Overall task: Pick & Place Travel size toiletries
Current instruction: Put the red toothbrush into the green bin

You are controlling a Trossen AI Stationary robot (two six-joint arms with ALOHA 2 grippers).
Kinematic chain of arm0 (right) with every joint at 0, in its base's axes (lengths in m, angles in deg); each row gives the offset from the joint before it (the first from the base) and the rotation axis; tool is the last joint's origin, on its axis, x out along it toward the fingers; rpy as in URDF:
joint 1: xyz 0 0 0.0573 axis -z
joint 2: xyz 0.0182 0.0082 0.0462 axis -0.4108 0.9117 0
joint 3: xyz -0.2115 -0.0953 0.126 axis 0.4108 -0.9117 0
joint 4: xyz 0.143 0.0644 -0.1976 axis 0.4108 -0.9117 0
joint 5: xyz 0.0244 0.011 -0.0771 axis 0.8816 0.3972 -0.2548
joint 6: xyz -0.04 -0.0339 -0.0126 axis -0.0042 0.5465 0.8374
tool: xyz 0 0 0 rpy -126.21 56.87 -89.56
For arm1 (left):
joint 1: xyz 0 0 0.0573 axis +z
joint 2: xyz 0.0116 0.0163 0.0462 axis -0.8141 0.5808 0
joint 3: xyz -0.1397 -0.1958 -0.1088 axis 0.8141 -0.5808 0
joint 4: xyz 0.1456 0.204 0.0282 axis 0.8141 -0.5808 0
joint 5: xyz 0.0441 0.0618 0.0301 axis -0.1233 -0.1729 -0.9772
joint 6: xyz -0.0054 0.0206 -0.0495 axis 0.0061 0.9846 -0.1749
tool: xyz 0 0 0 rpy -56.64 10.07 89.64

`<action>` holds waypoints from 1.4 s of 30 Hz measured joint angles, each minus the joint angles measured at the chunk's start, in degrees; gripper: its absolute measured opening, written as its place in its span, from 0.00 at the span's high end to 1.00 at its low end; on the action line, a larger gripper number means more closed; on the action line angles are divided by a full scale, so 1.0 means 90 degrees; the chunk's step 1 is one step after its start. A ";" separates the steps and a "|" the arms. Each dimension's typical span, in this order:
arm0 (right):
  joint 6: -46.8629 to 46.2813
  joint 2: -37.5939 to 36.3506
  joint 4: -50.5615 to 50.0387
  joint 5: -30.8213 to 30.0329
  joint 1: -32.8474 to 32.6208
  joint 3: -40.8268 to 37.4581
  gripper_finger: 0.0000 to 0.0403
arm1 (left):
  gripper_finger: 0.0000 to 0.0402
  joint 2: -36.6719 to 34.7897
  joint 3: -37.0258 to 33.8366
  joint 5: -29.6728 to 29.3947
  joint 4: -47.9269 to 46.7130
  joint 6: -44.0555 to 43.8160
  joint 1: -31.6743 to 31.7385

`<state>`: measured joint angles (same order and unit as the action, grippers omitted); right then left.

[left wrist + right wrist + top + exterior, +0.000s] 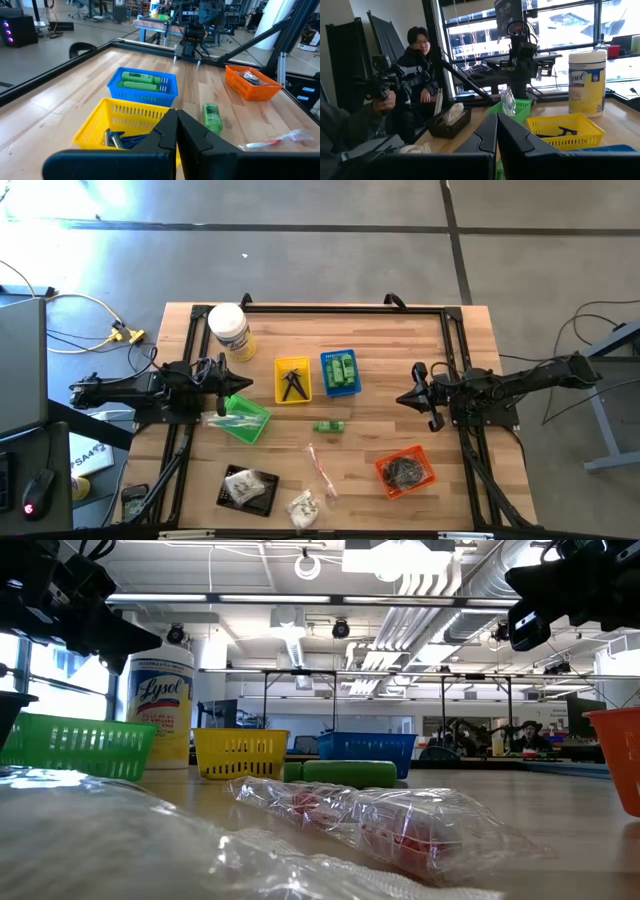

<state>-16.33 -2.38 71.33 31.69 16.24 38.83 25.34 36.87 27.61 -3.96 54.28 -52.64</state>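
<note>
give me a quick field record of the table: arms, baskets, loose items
left gripper: shut, at green basket
right gripper: shut, empty, table's right side
yellow basket: black pieces
blue basket: green bottles
orange basket: dark contents
black tray: clear packet
loose: green bottle, long thin packet, white-filled packet
other: Lysol jar

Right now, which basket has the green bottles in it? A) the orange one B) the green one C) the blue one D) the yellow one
C: the green bottles lie inside the blue basket, as the left wrist view also shows; one more green bottle lies loose on the table.
</note>
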 joint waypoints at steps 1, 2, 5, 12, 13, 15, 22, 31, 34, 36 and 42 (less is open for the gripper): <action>-0.0028 0.0000 0.0002 -0.0002 0.0000 0.0000 0.99 | 1.00 0.0000 0.0000 -0.0001 0.0000 0.0003 0.0000; -0.0088 0.0000 0.0002 -0.0001 0.0000 0.0000 0.99 | 1.00 0.0000 0.0000 -0.0002 0.0000 0.0003 0.0000; -0.0144 0.0000 0.0004 -0.0002 0.0000 0.0000 0.99 | 1.00 0.0000 0.0000 -0.0002 -0.0002 -0.0007 0.0000; -0.0130 0.0005 0.0005 -0.0002 0.0000 0.0000 0.99 | 1.00 0.0000 -0.0002 0.0050 -0.0010 0.0006 0.0000; -0.0129 0.0005 0.0005 -0.0005 0.0000 0.0000 0.99 | 1.00 0.0000 -0.0002 0.0090 -0.0010 0.0006 0.0002; -0.0127 0.0005 0.0002 -0.0005 0.0000 0.0000 0.99 | 1.00 0.0000 -0.0007 0.0130 0.0026 0.0003 0.0002; -0.0120 0.0005 0.0003 -0.0178 0.0002 0.0000 0.99 | 1.00 0.0905 0.0507 0.0198 0.0296 -0.0158 -0.0090; -0.0117 0.0005 -0.0030 -0.0180 0.0002 0.0000 0.99 | 1.00 0.4870 0.2572 0.0212 0.0935 0.1138 -0.1492; -0.0120 0.0005 -0.0062 -0.0172 0.0002 0.0000 0.99 | 1.00 0.6310 0.3500 0.0201 0.0638 0.1670 -0.1920; -0.0127 0.0005 -0.0086 -0.0172 0.0002 0.0000 0.99 | 1.00 0.7163 0.4200 0.0131 0.0389 0.1967 -0.2141; -0.0141 0.0005 -0.0143 -0.0170 0.0002 0.0000 0.99 | 0.90 0.9242 0.6077 0.0056 -0.0921 0.2218 -0.2457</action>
<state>-17.60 -2.34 70.04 30.16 16.27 38.83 108.52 91.57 28.11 -12.25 74.25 -74.75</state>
